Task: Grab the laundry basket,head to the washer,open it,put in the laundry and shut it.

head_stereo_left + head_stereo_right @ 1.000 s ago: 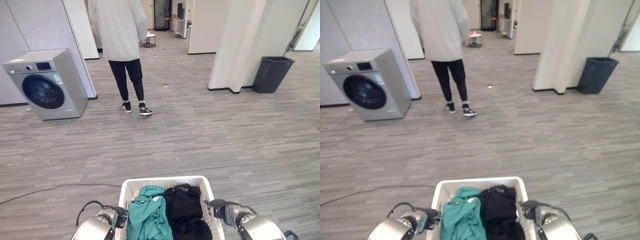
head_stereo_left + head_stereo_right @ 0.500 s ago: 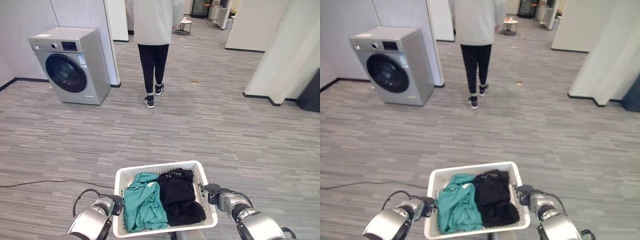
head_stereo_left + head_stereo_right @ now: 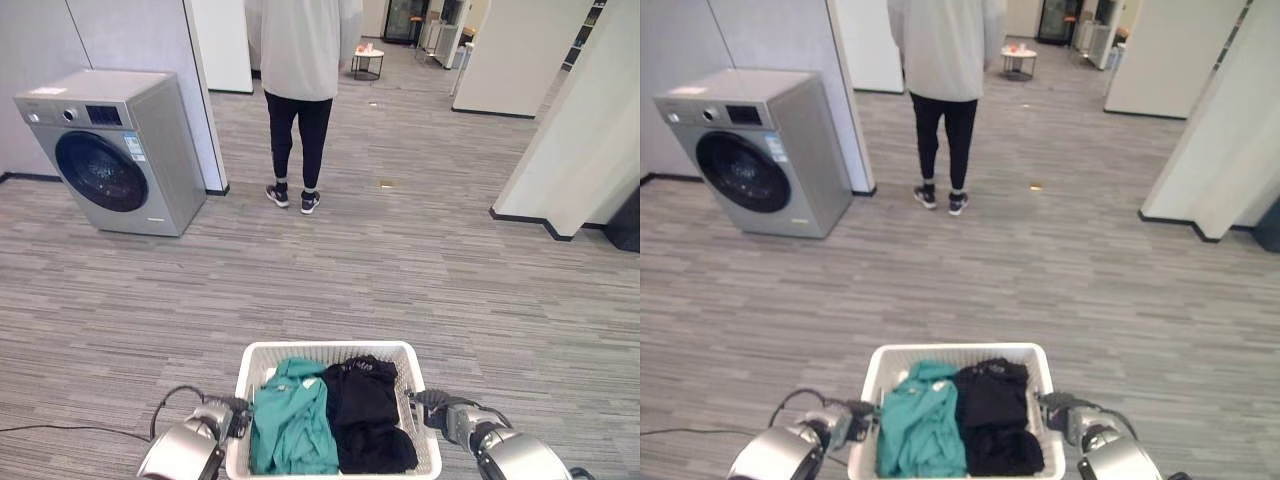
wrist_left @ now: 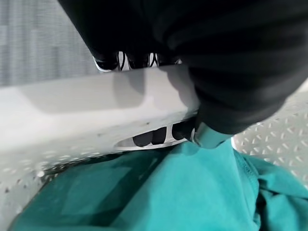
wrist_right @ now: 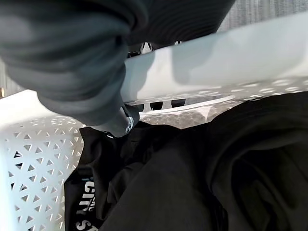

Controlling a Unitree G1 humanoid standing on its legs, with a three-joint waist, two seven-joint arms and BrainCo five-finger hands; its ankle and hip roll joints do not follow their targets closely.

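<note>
Floor (image 3: 420, 270) betw. basket (image 3: 330, 352) and washer (image 3: 115, 150) is open, nothing lying on it. Person (image 3: 298, 95) stands just right of washer, near its front corner. Washer door (image 3: 93, 172) closed. White pillar (image 3: 590, 130) far right, well apart. Small table (image 3: 368, 62) far back.

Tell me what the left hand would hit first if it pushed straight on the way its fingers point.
Probably the teal garment: the left hand is curled through the basket handle slot, fingertips pointing at that cloth.
</note>
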